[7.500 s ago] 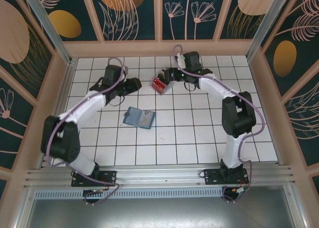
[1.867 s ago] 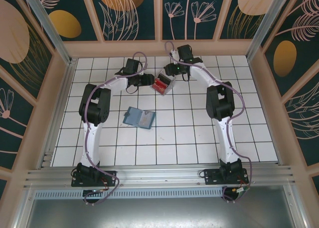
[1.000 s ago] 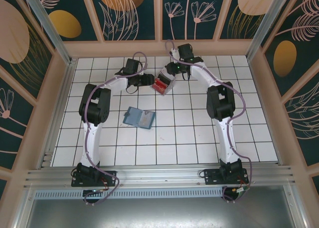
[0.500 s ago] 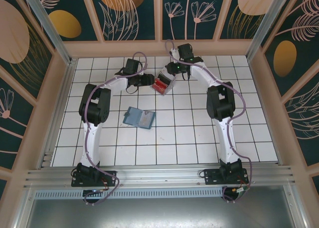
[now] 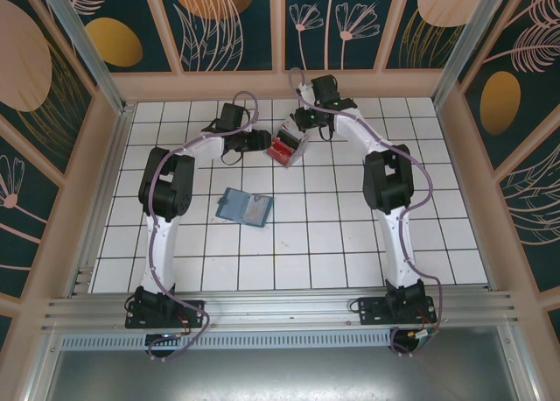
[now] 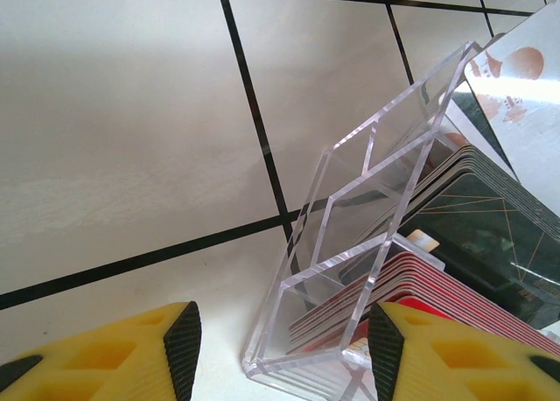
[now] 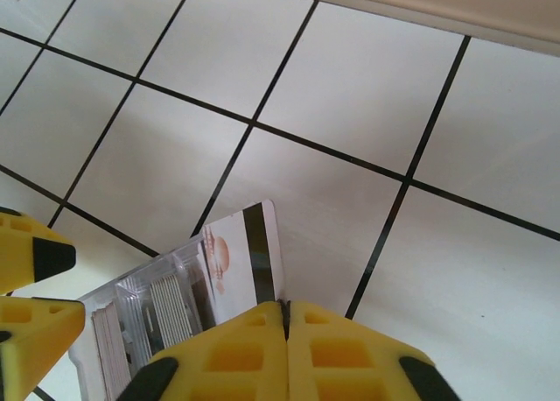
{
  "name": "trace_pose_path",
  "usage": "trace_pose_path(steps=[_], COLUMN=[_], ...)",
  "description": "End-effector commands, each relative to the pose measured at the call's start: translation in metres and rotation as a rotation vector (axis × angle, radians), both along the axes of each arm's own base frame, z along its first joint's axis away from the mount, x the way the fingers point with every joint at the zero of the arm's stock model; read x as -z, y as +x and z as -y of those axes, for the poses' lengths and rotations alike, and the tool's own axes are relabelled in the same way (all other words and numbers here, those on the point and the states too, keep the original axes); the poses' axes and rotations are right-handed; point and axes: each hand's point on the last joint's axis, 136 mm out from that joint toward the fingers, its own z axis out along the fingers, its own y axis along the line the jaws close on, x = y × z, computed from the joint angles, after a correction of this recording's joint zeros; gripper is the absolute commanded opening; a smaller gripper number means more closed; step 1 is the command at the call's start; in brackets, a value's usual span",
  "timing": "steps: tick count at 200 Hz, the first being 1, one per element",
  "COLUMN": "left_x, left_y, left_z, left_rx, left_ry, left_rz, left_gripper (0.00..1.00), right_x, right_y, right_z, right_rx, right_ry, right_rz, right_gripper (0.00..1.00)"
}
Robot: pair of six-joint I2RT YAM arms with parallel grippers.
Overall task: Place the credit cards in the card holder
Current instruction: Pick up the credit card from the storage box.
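Pale credit card [image 7: 238, 261] looks thin, stiff, slick: right gripper [image 7: 286, 312] jaws pinch its edge, lower middle; left gripper [image 6: 282, 353] jaws spread astride clear tray [image 6: 350, 200].

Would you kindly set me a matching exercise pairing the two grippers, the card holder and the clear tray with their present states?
Things:
1. left gripper
2. right gripper
3. card holder
4. clear tray

States:
A. holds red cards standing on edge
B. shut on a pale card
C. open, astride the tray's end
D. lying flat, away from both grippers

Pairs: 1-C, 2-B, 3-D, 4-A.
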Motion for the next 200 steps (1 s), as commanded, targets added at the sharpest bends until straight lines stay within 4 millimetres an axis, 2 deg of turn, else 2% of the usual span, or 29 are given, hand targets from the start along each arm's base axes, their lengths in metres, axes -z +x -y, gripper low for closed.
trace_pose_path(steps=[1,44,81,130,200], left_x=[0.0276,0.0276,0.0278,0.0268,0.0249], left_y=[-0.0197,-0.0198,-0.0201,-0.0204,-0.0208], left_z=[-0.01,-0.0095,-0.0092,-0.0085,-0.0078], left_rx=[-0.011,-0.01,-0.01,-0.009,-0.007], left_ry=[0.047,0.044,0.042,0.039,0.034], left_rz=[-0.104,-0.104,-0.106,-0.106,-0.105], left_gripper=[0.55,0.55,0.55,0.55,0.55], right_x=[-0.0393,-0.04,-0.0308,-0.0386,-0.0366], right_y=[0.003,0.0016,-0.0001,0.0005,-0.0009], right_z=[0.0026,0.0014,0.0011,0.0002,-0.005], right_rx=[0.001,-0.008,-0.012,-0.014,-0.032], right_ry=[0.008,0.013,0.002,0.003,0.004], right_rz=[0.072,0.07,0.054,0.072,0.068], right_gripper=[0.05,0.04,0.07,0.07,0.09])
